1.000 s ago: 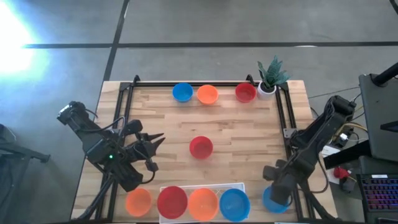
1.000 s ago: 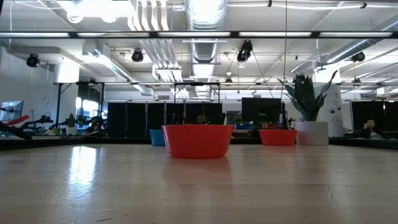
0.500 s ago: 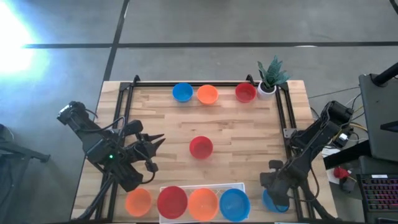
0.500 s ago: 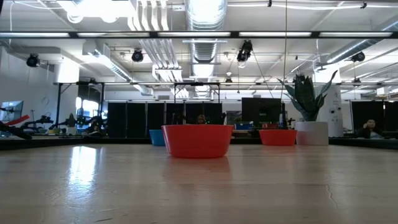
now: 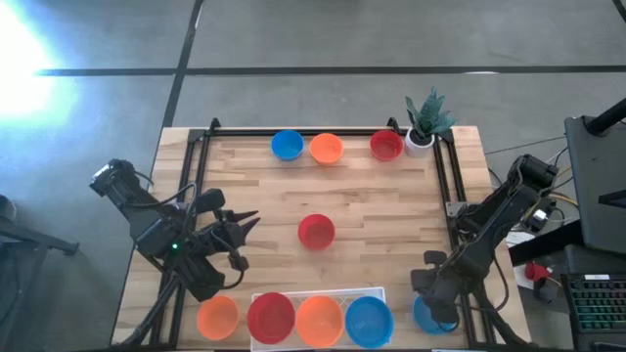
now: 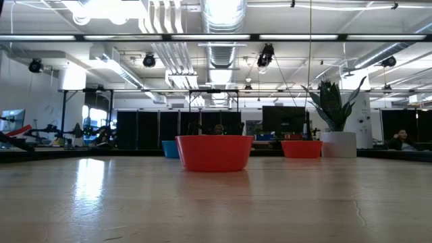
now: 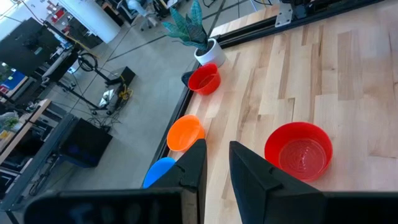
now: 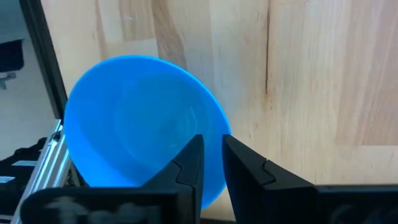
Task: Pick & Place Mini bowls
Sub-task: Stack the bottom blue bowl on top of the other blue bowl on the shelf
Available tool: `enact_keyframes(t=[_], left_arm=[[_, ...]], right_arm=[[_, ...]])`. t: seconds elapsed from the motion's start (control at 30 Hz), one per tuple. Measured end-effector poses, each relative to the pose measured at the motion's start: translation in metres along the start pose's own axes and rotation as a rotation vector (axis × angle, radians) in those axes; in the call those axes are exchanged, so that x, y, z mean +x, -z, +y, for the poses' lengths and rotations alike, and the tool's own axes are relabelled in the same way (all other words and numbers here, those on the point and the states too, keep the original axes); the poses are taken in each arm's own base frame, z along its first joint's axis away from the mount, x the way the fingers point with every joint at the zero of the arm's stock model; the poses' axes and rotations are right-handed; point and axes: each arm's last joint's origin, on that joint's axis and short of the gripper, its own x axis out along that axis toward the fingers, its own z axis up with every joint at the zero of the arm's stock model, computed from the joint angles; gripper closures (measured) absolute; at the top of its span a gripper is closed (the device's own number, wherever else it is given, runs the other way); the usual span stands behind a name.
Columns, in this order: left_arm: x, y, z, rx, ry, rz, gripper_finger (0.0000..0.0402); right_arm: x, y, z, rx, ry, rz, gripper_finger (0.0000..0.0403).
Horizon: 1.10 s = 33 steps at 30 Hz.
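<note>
Near right corner: right gripper (image 5: pixel 433 286) turned and came down a little over the last second, staying over the corner blue bowl (image 8: pixel 137 118). Jaws pulled in narrower over the same second, now down to a slit; in the wrist view the bowl's rim runs straight into that slit. Reads as lining up above the rim, probably the start of the pick. Bowl not lifted yet, sitting flat on the table (image 5: pixel 391 215) just right of the white tray (image 5: pixel 323 292). Along the same near edge, unchanged: tray red bowl (image 5: pixel 271 318), tray orange bowl (image 5: pixel 318 321) and tray blue bowl (image 5: pixel 369 321) in the tray, plus loose orange bowl (image 5: pixel 217 317) just left of it. Mid-table, left side: left gripper (image 5: pixel 252 220) parked, no motion, fingers narrow with nothing between them, pointing at the centre red bowl (image 5: pixel 316 232), which stands alone and well apart from everything. Far edge, untouched: far blue bowl (image 5: pixel 287 146), far orange bowl (image 5: pixel 326 149), far red bowl (image 5: pixel 385 146), the last just beside the potted plant (image 5: pixel 424 119). Upshot: one bowl about to be taken, five more loose on the open table; next need probably a grip on the rim, then a clean vertical lift, since a one-sided rim pinch could tip the bowl.
</note>
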Motion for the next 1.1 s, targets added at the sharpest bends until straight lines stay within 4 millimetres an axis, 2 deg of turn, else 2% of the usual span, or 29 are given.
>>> enact_keyframes(t=[0.93, 1.1], left_arm=[[0.000, -0.001, -0.001, -0.008, 0.005, -0.003, 0.0337], [0.000, -0.001, -0.001, -0.009, 0.005, -0.004, 0.0337]], right_arm=[[0.033, -0.005, 0.003, 0.016, 0.102, 0.065, 0.0352], [0.038, -0.007, 0.007, 0.031, 0.066, 0.089, 0.0387]])
